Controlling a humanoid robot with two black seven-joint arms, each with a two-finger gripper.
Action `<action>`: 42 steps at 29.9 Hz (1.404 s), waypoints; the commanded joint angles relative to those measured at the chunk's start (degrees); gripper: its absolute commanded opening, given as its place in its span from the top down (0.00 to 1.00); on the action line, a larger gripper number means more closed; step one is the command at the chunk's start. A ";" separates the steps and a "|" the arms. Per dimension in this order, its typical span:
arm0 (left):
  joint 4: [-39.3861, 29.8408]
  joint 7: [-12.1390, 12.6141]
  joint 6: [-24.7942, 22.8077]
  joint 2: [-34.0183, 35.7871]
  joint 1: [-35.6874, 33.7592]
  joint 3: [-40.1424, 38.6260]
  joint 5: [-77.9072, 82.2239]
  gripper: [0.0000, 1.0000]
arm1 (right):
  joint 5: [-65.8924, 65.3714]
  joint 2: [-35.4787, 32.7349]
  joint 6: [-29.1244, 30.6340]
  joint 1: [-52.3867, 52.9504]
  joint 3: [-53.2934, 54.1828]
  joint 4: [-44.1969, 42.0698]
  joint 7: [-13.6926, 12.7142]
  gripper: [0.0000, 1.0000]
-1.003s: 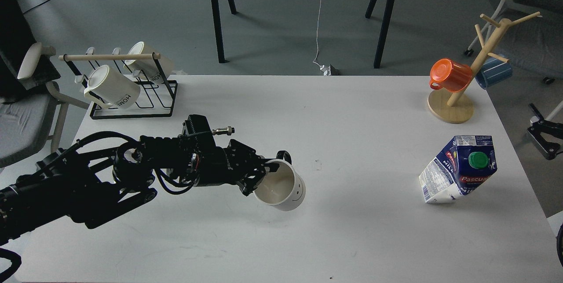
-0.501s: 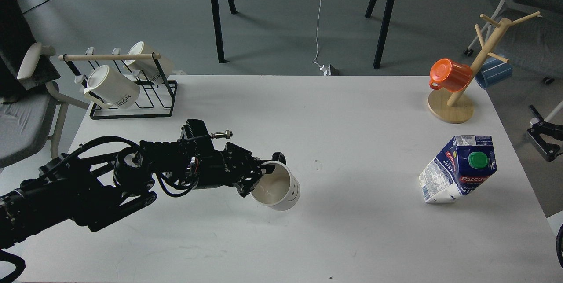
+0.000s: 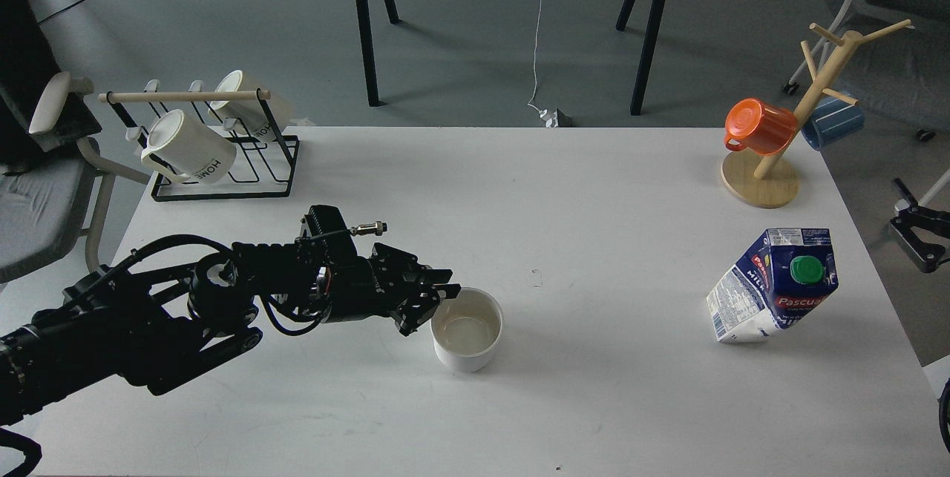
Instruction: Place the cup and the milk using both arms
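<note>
The cup [image 3: 467,330], a white mug, stands upright on the table near the middle, mouth up; its handle and smiley face do not show. My left gripper [image 3: 438,303] is just left of the mug's rim, fingers slightly spread and level with the rim; I cannot tell whether they touch it. The milk [image 3: 775,284], a blue and white carton with a green cap, stands at the right side of the table, looking tilted. My right gripper is not in view.
A black wire rack [image 3: 223,165] with two cream "HOME" mugs [image 3: 191,147] stands at the back left. A wooden mug tree [image 3: 762,180] holding an orange cup [image 3: 761,126] and a blue cup stands at the back right. Chairs flank the table.
The mug was held tilted in my left gripper; it now stands upright on the table. The gripper has drawn back slightly to the left and off the mug.
</note>
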 commanded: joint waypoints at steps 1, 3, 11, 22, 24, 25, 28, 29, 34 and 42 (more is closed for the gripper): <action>-0.17 0.00 -0.07 -0.02 0.33 -0.16 -4.72 0.38 | 0.00 0.00 0.00 -0.16 0.00 0.09 0.00 0.04; -0.70 0.00 -0.16 0.41 0.25 -0.16 -7.36 0.32 | 0.00 0.00 0.00 -0.34 0.00 0.09 0.00 0.04; -7.81 0.00 -10.83 7.44 -0.54 -8.32 -28.15 0.31 | 0.00 -0.44 0.00 -0.86 0.17 0.70 -0.09 0.04; 0.59 0.00 -30.00 17.99 -0.72 -28.90 -76.92 0.28 | 3.06 -5.01 0.00 -6.22 7.73 1.14 -0.70 0.04; 5.08 0.00 -30.00 18.35 -0.55 -28.73 -87.56 0.28 | 8.49 -6.15 0.00 -8.41 7.99 3.15 -0.79 0.04; 7.01 0.00 -30.00 18.78 -0.20 -28.73 -92.14 0.28 | 12.01 -6.94 0.00 -9.99 7.99 4.29 -0.97 0.04; 11.06 0.00 -30.00 19.92 0.42 -28.64 -106.02 0.27 | 20.72 -8.17 0.00 -16.40 7.99 7.20 -1.06 0.04; 11.60 0.00 -30.00 20.45 0.86 -28.55 -108.77 0.27 | 22.05 -8.26 0.00 -17.99 7.99 7.64 -1.06 0.05; 11.95 0.00 -30.00 23.18 3.67 -28.64 -117.84 0.26 | 23.38 -9.67 0.00 -31.60 9.66 12.39 -0.97 0.05; 11.78 0.00 -30.00 24.33 6.92 -28.73 -119.43 0.24 | 22.77 -9.67 0.00 -43.41 5.46 16.43 -0.88 0.05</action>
